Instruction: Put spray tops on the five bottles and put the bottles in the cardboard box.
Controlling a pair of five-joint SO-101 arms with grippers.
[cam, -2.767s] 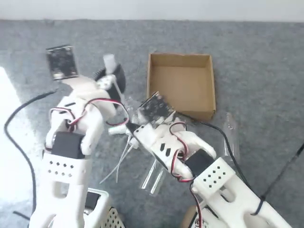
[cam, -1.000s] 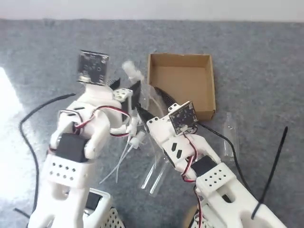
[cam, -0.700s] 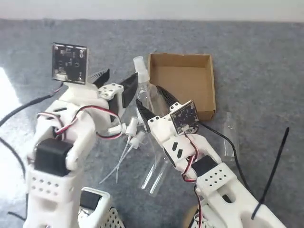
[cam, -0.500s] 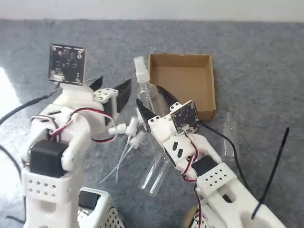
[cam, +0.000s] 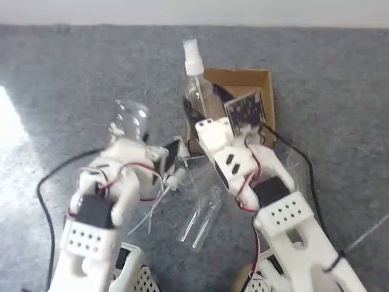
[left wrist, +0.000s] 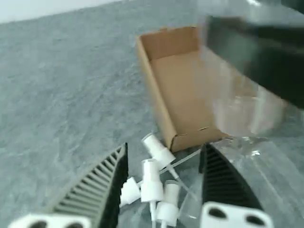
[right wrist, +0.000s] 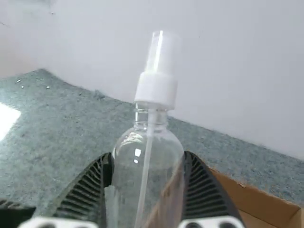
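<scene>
the clear bottle (right wrist: pixel 147 145), with a white spray top (right wrist: pixel 156 80) on its neck, stands upright in the right gripper (right wrist: pixel 148 164), which is clamped on its body and holds it over one side wall of the cardboard box (cam: pixel 243 79). the left gripper (left wrist: pixel 165 149) hangs with its jaws spread apart over a cluster of loose spray tops (left wrist: pixel 152 183) on the grey carpet (cam: pixel 73 67), just beside the box's corner. an uncapped bottle (cam: pixel 203 216) lies on its side near them.

Clear bottle (right wrist: pixel 147 166) with white top (right wrist: pixel 156 85). Plain brown box (left wrist: pixel 183 85). Grey, finely flecked mat (cam: pixel 73 67). White loose tops (left wrist: pixel 154 178), thin clear tubes. Clear spare bottles (cam: pixel 203 216). Black, ribbed fingers (left wrist: pixel 107 187) on white arms (cam: pixel 103 201); red, black and white wires (cam: pixel 243 185). White arm parts, dotted with holes. White wall (right wrist: pixel 237 71).
</scene>
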